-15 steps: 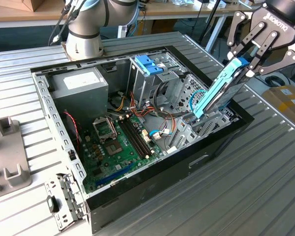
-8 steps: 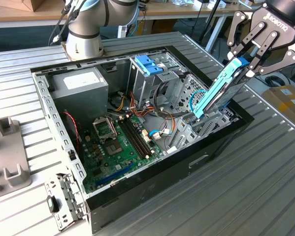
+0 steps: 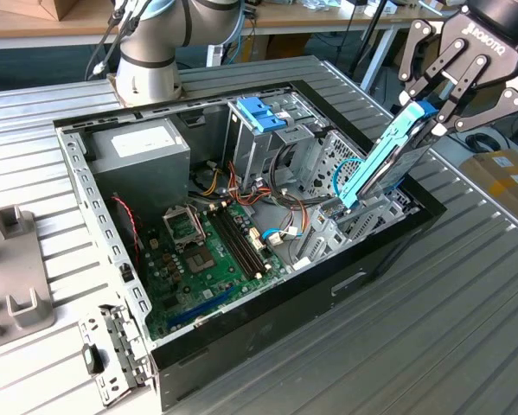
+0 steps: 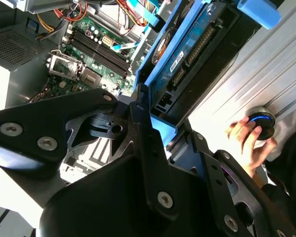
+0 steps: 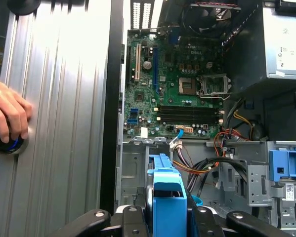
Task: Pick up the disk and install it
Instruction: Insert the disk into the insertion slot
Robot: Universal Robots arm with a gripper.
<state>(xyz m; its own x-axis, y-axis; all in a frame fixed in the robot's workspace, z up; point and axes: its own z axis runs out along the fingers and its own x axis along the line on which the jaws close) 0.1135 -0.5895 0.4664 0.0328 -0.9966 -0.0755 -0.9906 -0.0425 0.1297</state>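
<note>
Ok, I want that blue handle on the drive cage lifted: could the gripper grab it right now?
Probably not: the gripper is shut on the disk, so its jaws are taken, though the blue handle stands uncovered.

Black gripper [image 3: 433,115] with silver screws [image 4: 158,199], grey jointed arm [image 3: 146,62], black cables [image 3: 103,47]

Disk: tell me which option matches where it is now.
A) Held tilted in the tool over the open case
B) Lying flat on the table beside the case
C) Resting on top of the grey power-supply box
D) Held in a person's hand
A: in the exterior view the tool grips the upper end of the disk, which slants down toward the open computer case.
</note>
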